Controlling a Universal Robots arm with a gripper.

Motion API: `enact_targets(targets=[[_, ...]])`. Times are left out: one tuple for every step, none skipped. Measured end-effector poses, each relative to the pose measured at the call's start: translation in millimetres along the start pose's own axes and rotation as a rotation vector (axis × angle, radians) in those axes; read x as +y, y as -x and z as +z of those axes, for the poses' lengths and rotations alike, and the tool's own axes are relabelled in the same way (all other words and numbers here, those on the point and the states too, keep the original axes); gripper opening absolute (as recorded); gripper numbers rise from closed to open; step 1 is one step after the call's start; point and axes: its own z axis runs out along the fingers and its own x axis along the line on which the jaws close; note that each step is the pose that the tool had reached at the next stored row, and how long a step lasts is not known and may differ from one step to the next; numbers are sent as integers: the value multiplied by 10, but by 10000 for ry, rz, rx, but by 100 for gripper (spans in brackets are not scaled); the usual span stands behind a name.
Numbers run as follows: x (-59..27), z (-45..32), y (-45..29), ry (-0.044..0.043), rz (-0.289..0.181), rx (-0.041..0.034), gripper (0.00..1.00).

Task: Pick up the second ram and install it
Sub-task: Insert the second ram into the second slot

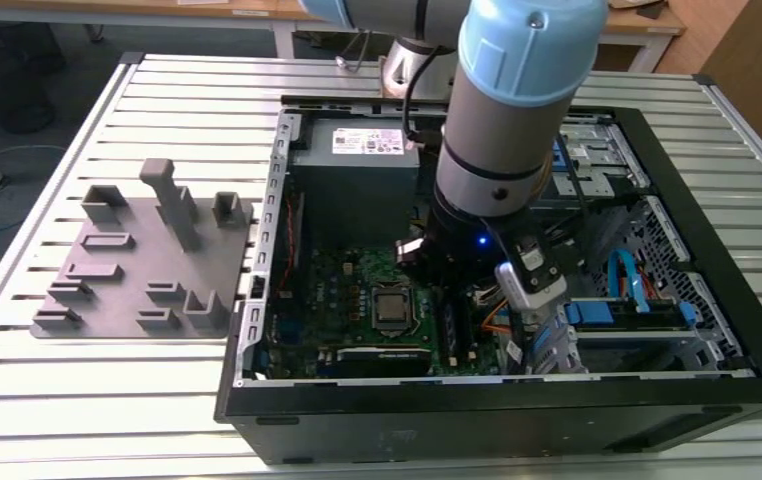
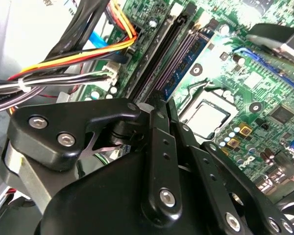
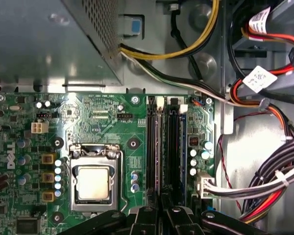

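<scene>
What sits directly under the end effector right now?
The motherboard's memory slots, beside the processor socket. A memory stick stands in them. The end effector covers the slots' near ends, so whether the stick is fully seated cannot be seen.

I see the computer case lying open on the slatted table, with the fixture block beside it on the exterior view's left. Inside the case sits the motherboard; the processor socket lies next to the memory slots. My arm reaches down into the case, its gripper over the slots' end. Cable bundles run along the slots' far side from the socket.
</scene>
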Motion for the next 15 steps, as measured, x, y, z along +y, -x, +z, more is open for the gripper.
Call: enact_targets(targets=[[13, 0, 1, -1, -4, 1, 14], [26, 0, 3, -1, -9, 1, 14], [36, 0, 5, -5, -15, 1, 14], [40, 0, 7, -10, -27, 1, 14], [43, 1, 9, -19, -43, 0, 14], [45, 3, 11, -27, -52, 1, 14], [45, 4, 12, -43, -55, 1, 14], [45, 5, 12, -70, -56, 3, 14], [46, 6, 13, -89, -58, 4, 14], [46, 7, 13, -99, -57, 4, 14], [46, 10, 13, -106, -57, 3, 14], [47, 12, 13, -110, -55, 3, 14], [49, 16, 13, -112, -55, 3, 14], [51, 19, 13, -114, -54, 3, 14], [53, 22, 13, -113, -55, 3, 14]])
